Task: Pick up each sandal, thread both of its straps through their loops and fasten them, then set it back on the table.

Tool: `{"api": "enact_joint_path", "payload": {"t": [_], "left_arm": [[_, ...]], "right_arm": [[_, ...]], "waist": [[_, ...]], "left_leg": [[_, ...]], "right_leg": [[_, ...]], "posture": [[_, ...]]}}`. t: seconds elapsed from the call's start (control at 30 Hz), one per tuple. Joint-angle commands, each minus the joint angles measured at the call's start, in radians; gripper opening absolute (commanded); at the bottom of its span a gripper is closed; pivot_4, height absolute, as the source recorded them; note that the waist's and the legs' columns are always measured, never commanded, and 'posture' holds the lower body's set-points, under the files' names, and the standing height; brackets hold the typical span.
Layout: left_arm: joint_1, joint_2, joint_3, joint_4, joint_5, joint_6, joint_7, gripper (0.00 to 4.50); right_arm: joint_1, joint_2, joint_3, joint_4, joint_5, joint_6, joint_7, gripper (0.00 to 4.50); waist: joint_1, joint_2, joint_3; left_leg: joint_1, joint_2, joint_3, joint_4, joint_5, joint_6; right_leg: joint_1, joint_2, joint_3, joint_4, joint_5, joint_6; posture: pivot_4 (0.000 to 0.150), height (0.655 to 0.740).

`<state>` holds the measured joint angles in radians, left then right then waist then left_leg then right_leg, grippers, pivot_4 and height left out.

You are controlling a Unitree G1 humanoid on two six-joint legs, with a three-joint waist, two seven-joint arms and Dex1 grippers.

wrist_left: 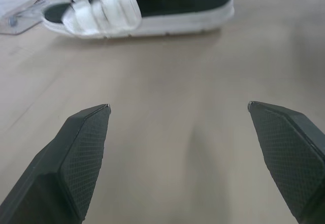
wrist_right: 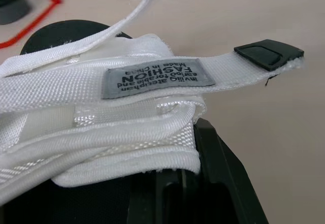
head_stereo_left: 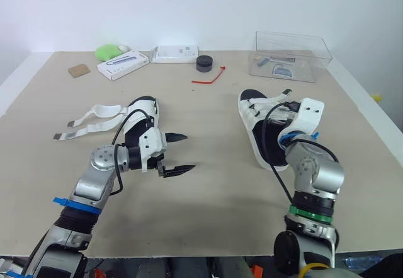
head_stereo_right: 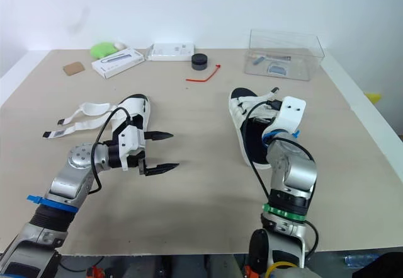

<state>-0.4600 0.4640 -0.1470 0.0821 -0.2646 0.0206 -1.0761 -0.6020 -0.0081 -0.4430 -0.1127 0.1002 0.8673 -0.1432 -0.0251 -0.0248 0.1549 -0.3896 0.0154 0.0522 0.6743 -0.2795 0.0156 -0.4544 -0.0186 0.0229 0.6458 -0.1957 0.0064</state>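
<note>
Left eye view: right sandal (head_stereo_left: 255,123) lies on the table, long axis running away from the robot, directly under the right gripper (wrist_right: 216,178). Its white strap (wrist_right: 152,76) drapes over that gripper; we cannot tell whether it is held. Left gripper (head_stereo_left: 190,152) hovers wide open and empty, pointing toward this sandal. Left sandal (head_stereo_left: 146,108), straps loose, sits beside the left wrist. We judge the right arm nearer.

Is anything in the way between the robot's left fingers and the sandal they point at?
No. Only bare table lies between the open left gripper and the right sandal. Nothing visible blocks the way.
</note>
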Motion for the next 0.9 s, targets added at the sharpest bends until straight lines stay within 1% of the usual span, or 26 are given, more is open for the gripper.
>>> {"api": "enact_joint_path", "payload": {"t": [0.03, 0.13, 0.2, 0.27, 0.3, 0.37, 0.43, 0.5, 0.53, 0.57, 0.77, 0.87, 0.9], "left_arm": [[-0.018, -0.011, 0.004, -0.004, 0.008, -0.009, 0.02, 4.5], [-0.008, -0.019, -0.003, -0.015, 0.014, -0.008, 0.03, 4.5], [0.001, -0.017, -0.007, -0.019, 0.024, -0.008, 0.04, 4.5], [0.006, -0.018, -0.006, -0.023, 0.03, -0.004, 0.052, 4.5], [0.007, -0.019, -0.006, -0.024, 0.033, -0.003, 0.059, 4.5], [0.009, -0.021, -0.005, -0.027, 0.033, 0.001, 0.067, 4.5], [0.013, -0.024, -0.004, -0.034, 0.029, 0.009, 0.077, 4.5], [0.023, -0.027, 0.002, -0.048, 0.021, 0.027, 0.093, 4.5], [0.025, -0.027, 0.001, -0.052, 0.021, 0.03, 0.096, 4.5], [0.028, -0.026, 0.0, -0.057, 0.022, 0.033, 0.098, 4.5], [0.042, -0.02, 0.001, -0.08, 0.022, 0.056, 0.11, 4.5], [0.044, -0.019, 0.005, -0.088, 0.024, 0.072, 0.13, 4.5], [0.04, -0.025, 0.013, -0.09, 0.024, 0.09, 0.151, 4.5]], "right_arm": [[-0.014, 0.035, 0.004, -0.076, -0.004, -0.016, -0.09, 0.06], [0.015, 0.058, 0.03, -0.089, -0.003, -0.017, -0.112, 0.06], [0.03, 0.049, 0.064, -0.094, 0.0, -0.031, -0.09, 0.06], [0.046, 0.039, 0.089, -0.103, 0.002, -0.038, -0.072, 0.76], [0.052, 0.035, 0.099, -0.107, 0.008, -0.033, -0.06, 0.95], [0.059, 0.023, 0.116, -0.113, 0.011, -0.03, -0.044, 1.82], [0.071, -0.006, 0.148, -0.132, 0.004, -0.033, -0.013, 2.86], [0.11, -0.058, 0.194, -0.192, 0.011, -0.002, 0.05, 3.77], [0.126, -0.076, 0.206, -0.218, 0.02, 0.014, 0.073, 4.19], [0.143, -0.095, 0.22, -0.246, 0.029, 0.032, 0.097, 4.42], [0.282, -0.283, 0.324, -0.427, 0.116, 0.062, 0.34, 4.42], [0.343, -0.398, 0.372, -0.465, 0.185, -0.065, 0.553, 4.42], [0.354, -0.439, 0.394, -0.471, 0.213, -0.131, 0.652, 4.42]], "waist": [[-0.001, 0.0, 0.0], [-0.002, 0.0, 0.0], [-0.003, 0.0, 0.0], [-0.005, 0.0, 0.0], [-0.005, 0.0, 0.0], [-0.007, 0.0, 0.0], [-0.007, 0.0, 0.0], [-0.007, 0.0, 0.0], [-0.007, 0.0, 0.0], [-0.007, 0.0, 0.0], [-0.007, 0.0, 0.0], [-0.007, -0.001, -0.001], [-0.007, -0.001, 0.0]], "left_leg": [[0.0, 0.0, 0.0, 0.0, 0.001, 0.0], [0.0, 0.0, -0.001, 0.0, 0.002, 0.0], [0.0, 0.0, -0.001, 0.0, 0.002, 0.0], [0.0, 0.0, -0.001, 0.0, 0.002, 0.0], [0.0, 0.0, -0.001, 0.0, 0.002, 0.0], [0.0, 0.0, -0.001, 0.0, 0.002, 0.0], [0.0, 0.0, -0.001, 0.0, 0.002, 0.0], [0.0, 0.0, -0.001, 0.0, 0.002, 0.0], [0.0, 0.0, -0.001, 0.0, 0.002, 0.0], [0.0, 0.0, -0.001, 0.0, 0.002, 0.0], [0.001, -0.001, -0.002, 0.0, 0.001, 0.001], [0.001, -0.001, -0.002, 0.0, 0.001, 0.001], [0.002, -0.001, -0.002, 0.0, 0.001, 0.001]], "right_leg": [[0.0, 0.001, 0.001, 0.0, 0.0, 0.0], [0.0, 0.002, 0.001, 0.001, 0.0, 0.0], [0.0, 0.002, 0.001, 0.001, 0.0, 0.001], [0.001, 0.002, 0.001, 0.001, 0.0, 0.001], [0.0, 0.002, 0.001, 0.001, 0.0, 0.001], [0.0, 0.002, 0.001, 0.001, 0.0, 0.001], [0.001, 0.002, 0.001, 0.001, 0.0, 0.001], [0.001, 0.002, 0.001, 0.001, 0.0, 0.001], [0.001, 0.002, 0.001, 0.0, 0.0, 0.001], [0.001, 0.002, 0.001, 0.0, -0.001, 0.002], [0.001, 0.002, -0.001, 0.0, -0.001, 0.003], [0.003, 0.002, -0.001, 0.0, -0.002, 0.003], [0.003, 0.002, -0.001, 0.0, -0.002, 0.004]], "posture": [[0.15, 0.74], [0.15, 0.74], [0.15, 0.74], [0.15, 0.74], [0.15, 0.74], [0.15, 0.74], [0.15, 0.74], [0.15, 0.74], [0.15, 0.74], [0.15, 0.74], [0.15, 0.74], [0.15, 0.74], [0.15, 0.74]]}}
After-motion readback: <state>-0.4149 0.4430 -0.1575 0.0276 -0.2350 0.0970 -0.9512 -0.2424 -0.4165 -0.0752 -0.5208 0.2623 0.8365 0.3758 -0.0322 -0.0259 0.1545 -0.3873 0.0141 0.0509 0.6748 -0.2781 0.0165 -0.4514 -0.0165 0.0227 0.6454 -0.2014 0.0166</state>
